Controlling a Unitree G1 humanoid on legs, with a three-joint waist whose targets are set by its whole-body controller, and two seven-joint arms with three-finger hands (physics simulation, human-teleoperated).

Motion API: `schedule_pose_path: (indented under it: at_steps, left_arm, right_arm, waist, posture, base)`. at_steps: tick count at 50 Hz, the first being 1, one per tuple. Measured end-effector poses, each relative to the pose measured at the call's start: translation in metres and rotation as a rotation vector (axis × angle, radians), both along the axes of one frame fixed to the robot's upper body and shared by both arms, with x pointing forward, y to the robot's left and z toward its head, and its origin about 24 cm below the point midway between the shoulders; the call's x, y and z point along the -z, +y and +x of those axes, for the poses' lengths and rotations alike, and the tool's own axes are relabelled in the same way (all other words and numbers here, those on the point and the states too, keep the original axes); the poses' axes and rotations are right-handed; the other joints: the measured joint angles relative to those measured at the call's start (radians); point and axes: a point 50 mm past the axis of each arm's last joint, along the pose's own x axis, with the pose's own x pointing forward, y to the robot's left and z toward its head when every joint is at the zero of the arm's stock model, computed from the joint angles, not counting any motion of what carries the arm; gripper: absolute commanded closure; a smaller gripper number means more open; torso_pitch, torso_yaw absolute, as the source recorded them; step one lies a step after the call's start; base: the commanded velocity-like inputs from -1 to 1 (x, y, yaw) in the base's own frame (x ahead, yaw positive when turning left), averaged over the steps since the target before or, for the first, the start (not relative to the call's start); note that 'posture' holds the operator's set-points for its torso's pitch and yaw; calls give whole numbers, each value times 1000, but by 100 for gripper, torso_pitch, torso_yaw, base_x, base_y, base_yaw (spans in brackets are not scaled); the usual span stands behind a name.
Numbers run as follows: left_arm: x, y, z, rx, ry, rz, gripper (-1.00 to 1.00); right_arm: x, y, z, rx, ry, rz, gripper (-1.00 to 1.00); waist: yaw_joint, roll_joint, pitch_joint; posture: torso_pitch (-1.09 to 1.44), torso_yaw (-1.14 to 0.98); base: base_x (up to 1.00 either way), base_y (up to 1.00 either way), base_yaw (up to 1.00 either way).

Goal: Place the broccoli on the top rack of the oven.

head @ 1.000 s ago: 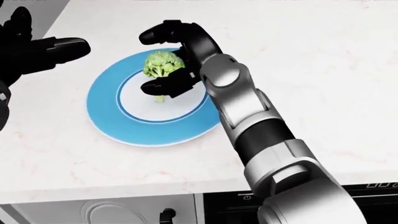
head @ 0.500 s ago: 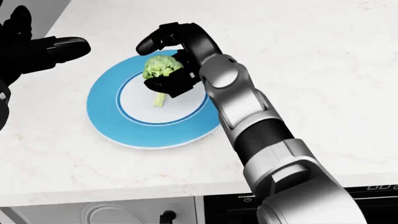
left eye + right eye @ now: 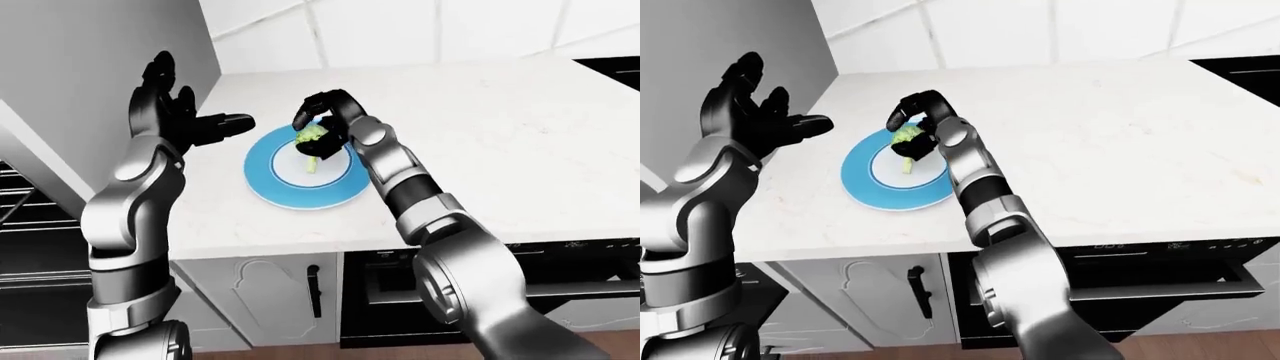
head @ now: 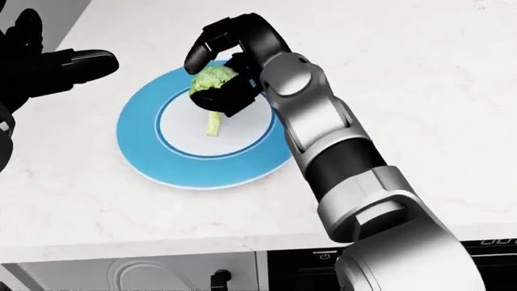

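- Left-eye view: the right hand (image 3: 322,133) reaches over the blue-rimmed plate (image 3: 270,185) on the white marble bench (image 3: 480,142), its black fingers curled round the broccoli (image 3: 312,136)
- The left hand (image 3: 180,120) is raised over the bench's left end with fingers spread and holds nothing
- Below the bench edge show a white cabinet door (image 3: 262,300) with a dark handle and, to its right, the black oven (image 3: 560,270) with its bar handle (door shut in this view)
- Head view: the broccoli (image 4: 211,80) sits in the right hand's (image 4: 228,73) closed grip, florets between the upper fingers and the thumb below, pale stalk pointing down over the plate's (image 4: 141,151) white centre
- Whether the stalk's tip touches the plate or hangs just above it I cannot tell
- The left hand (image 4: 48,66) shows as a black shape at the view's left edge, well apart from the broccoli
- Right-eye view: the same grip from the side, the right hand (image 3: 916,129) wrapped over the green head, the plate (image 3: 865,187) near the bench's (image 3: 1120,127) lower-left edge, and the left hand (image 3: 755,112) open, palm toward the plate
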Motion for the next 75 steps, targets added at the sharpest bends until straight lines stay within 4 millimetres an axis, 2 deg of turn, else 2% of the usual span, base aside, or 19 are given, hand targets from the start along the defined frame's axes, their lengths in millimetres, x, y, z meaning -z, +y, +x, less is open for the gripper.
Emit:
schedule_pose_path:
  at_steps: [1, 13, 32, 43, 53, 62, 75]
  left_arm:
    - [0, 0, 0, 0, 1, 0, -100]
    - [-1, 0, 0, 0, -4, 1, -100]
    - [-2, -1, -1, 5, -8, 2, -100]
    - [-2, 1, -2, -1, -8, 3, -100]
    - [-3, 1, -1, 2, -10, 3, -100]
    - [-4, 1, -2, 4, -14, 3, -100]
    - [-5, 0, -2, 4, -17, 4, -100]
  right_arm:
    - [-1, 0, 0, 1, -3, 0, 100]
    - [-12, -2, 1, 11, -17, 3, 100]
    - [-53, -17, 4, 74, -53, 6, 100]
    - [-88, -42, 2, 123, -89, 52, 100]
    - [-97, -62, -1, 159, -76, 54, 100]
    - [-108, -89, -8, 216, -95, 62, 100]
    - [-113, -119, -20, 305, -84, 64, 100]
  waist:
    - [0, 0, 0]
    - [1, 0, 1]
    - [4, -4, 4]
    - [5, -10, 6]
    - [7, -13, 10]
    - [10, -18, 11]
    - [10, -23, 12]
  posture:
    - [0, 0]
    - [0, 0]
    - [0, 0]
    - [0, 0]
    - [0, 0]
    - [0, 0]
    - [0, 0]
  base:
    - [0, 0, 0]
    - [0, 0, 0]
    - [0, 0, 0]
    - [0, 0, 0]
    - [0, 0, 0]
    - [0, 0, 0]
    - [0, 0, 0]
